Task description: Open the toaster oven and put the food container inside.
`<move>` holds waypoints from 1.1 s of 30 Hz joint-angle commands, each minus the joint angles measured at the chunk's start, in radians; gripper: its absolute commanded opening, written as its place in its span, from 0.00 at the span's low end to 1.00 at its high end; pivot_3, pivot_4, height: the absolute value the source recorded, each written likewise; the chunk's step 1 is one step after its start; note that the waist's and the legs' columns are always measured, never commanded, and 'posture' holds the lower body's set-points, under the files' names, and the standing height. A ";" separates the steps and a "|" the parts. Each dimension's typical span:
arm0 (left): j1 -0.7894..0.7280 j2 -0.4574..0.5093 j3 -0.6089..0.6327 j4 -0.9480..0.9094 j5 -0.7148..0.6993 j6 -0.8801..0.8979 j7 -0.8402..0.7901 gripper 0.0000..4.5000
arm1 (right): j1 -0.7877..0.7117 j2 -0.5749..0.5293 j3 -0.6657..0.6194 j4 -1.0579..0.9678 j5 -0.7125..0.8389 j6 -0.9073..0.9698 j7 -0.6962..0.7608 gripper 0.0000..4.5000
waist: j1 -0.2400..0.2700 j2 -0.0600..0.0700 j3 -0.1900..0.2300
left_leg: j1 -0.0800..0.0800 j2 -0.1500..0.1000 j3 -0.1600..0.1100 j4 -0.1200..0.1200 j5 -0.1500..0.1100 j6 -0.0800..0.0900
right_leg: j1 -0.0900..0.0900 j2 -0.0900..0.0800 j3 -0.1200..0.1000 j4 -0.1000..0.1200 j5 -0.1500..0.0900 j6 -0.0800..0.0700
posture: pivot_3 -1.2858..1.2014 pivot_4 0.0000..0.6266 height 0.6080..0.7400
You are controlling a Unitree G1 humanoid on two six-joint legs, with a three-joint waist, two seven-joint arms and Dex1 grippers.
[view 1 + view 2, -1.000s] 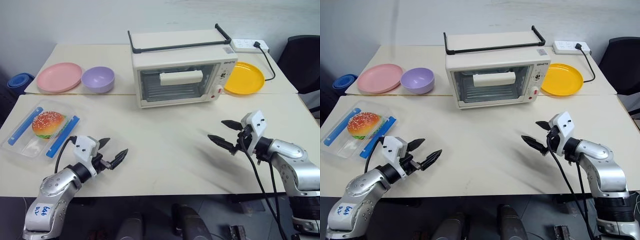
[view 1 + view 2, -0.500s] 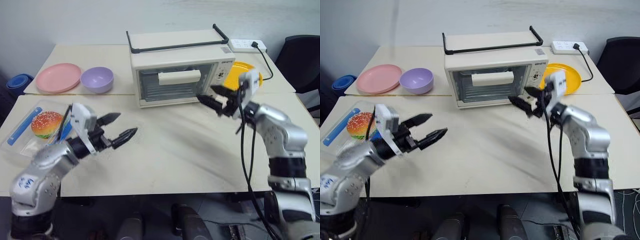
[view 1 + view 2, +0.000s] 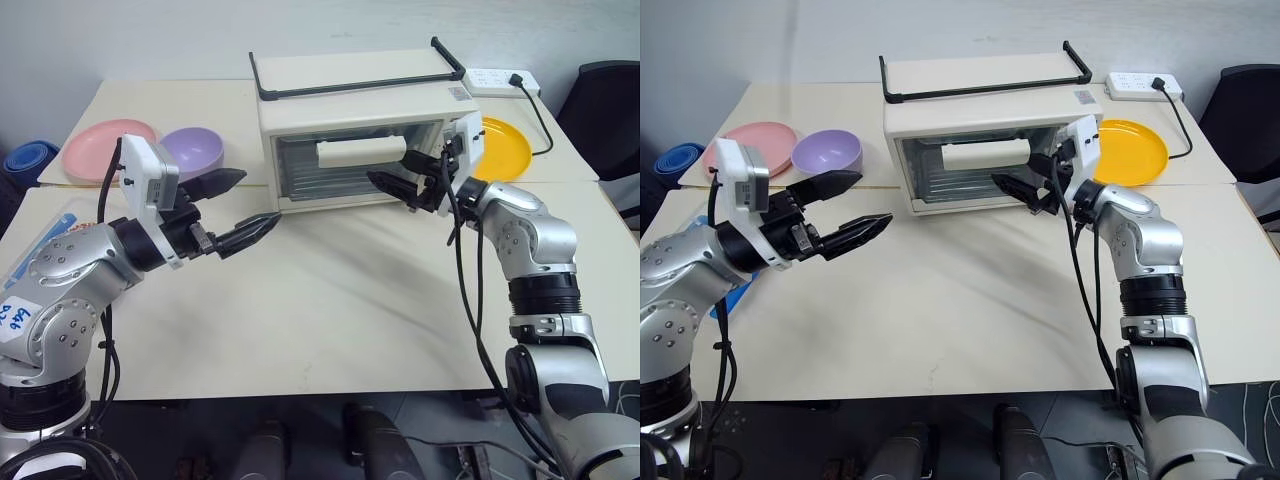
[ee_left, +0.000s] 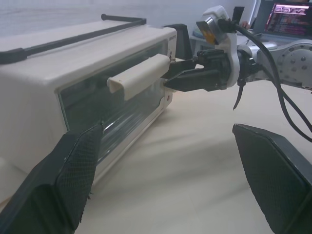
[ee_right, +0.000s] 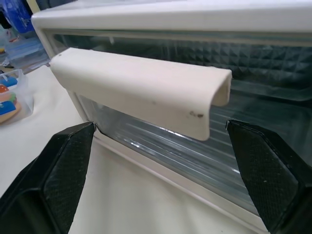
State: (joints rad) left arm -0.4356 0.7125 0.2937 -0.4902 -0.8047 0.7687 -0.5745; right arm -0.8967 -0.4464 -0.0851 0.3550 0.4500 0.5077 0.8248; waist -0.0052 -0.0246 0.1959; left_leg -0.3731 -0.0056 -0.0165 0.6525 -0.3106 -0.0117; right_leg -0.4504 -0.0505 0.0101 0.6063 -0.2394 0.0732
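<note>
The cream-white toaster oven (image 3: 350, 125) stands at the back middle of the table, its glass door shut. My right gripper (image 3: 398, 174) is open and level, just in front of the right end of the white bar handle (image 5: 141, 87), not touching it. My left gripper (image 3: 258, 196) is open in the air to the oven's front left, pointing toward it. The food container (image 5: 10, 95) lies at the table's left; my left arm covers most of it, leaving a blue clip (image 3: 48, 234) showing.
A pink plate (image 3: 95, 150) and a purple bowl (image 3: 190, 148) sit left of the oven. A yellow plate (image 3: 508, 145) lies right of it, with a power strip (image 3: 500, 80) and cable behind. A black chair (image 3: 612, 110) stands at the far right.
Both arms have risen from near the table's front edge. The right gripper swung left up to the oven's handle. The left gripper lifted and moved toward the oven. Both stayed open.
</note>
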 commanded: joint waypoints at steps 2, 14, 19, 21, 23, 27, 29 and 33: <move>-0.020 -0.002 -0.006 0.016 0.016 -0.027 0.003 1.00 | 0.006 -0.002 -0.003 -0.114 0.041 0.010 0.059 0.99 | 0.000 0.000 0.000 | 0.001 0.000 0.000 0.000 0.000 0.000 | 0.000 0.001 0.000 0.001 0.000 0.000 | 0.52 0.24 1.00; -0.226 -0.044 -0.096 0.250 0.243 -0.187 0.063 0.96 | 0.183 -0.021 0.028 -0.367 0.098 0.094 0.152 1.00 | -0.026 0.000 0.000 | 0.002 0.002 0.002 -0.001 0.000 -0.001 | 0.000 0.004 0.003 0.003 0.000 0.000 | 0.52 0.24 1.00; -0.264 -0.008 -0.200 0.355 0.365 -0.293 -0.051 0.65 | 0.237 -0.022 0.021 -0.399 0.104 0.102 0.145 1.00 | -0.027 0.000 0.000 | 0.003 0.002 0.005 -0.001 0.000 -0.001 | -0.003 0.005 0.006 0.005 0.000 0.000 | 0.52 0.24 1.00; -0.275 -0.008 -0.225 0.389 0.389 -0.325 -0.095 0.53 | 0.257 -0.031 0.020 -0.411 0.104 0.102 0.148 1.00 | -0.025 0.000 0.000 | 0.002 0.003 0.005 -0.001 0.000 -0.002 | -0.004 0.005 0.006 0.006 0.000 0.000 | 0.52 0.24 1.00; -0.284 -0.016 -0.247 0.418 0.406 -0.348 -0.132 0.37 | 0.271 -0.036 0.015 -0.424 0.109 0.109 0.145 1.00 | -0.024 0.000 0.000 | 0.002 0.002 0.005 0.000 0.000 -0.002 | -0.004 0.005 0.006 0.006 0.000 0.000 | 0.52 0.24 1.00; -0.315 -0.048 -0.281 0.484 0.436 -0.379 -0.169 0.10 | 0.298 -0.045 0.006 -0.452 0.118 0.118 0.135 1.00 | -0.022 0.000 0.000 | 0.002 0.002 0.006 0.000 0.000 -0.002 | -0.004 0.005 0.007 0.006 0.000 0.000 | 0.52 0.24 1.00; -0.326 -0.062 -0.298 0.512 0.454 -0.390 -0.187 0.01 | 0.311 -0.045 -0.001 -0.469 0.123 0.125 0.122 1.00 | -0.021 0.000 0.000 | 0.001 0.002 0.006 0.000 0.000 -0.001 | -0.004 0.005 0.007 0.006 0.000 0.000 | 0.52 0.24 1.00; -0.326 -0.078 -0.324 0.535 0.479 -0.399 -0.222 0.01 | 0.343 -0.057 -0.018 -0.509 0.131 0.139 0.090 1.00 | -0.022 0.000 0.000 | 0.001 0.002 0.006 0.000 0.000 -0.001 | -0.005 0.005 0.007 0.006 0.000 0.000 | 0.52 0.24 1.00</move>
State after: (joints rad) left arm -0.7436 0.6324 -0.0296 0.0579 -0.3349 0.3933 -0.7760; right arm -0.5598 -0.4885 -0.0785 -0.0815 0.5410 0.6422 0.9157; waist -0.0271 -0.0246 0.1961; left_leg -0.3728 -0.0036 -0.0106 0.6531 -0.3109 -0.0129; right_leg -0.4560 -0.0457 0.0172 0.6130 -0.2394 0.0729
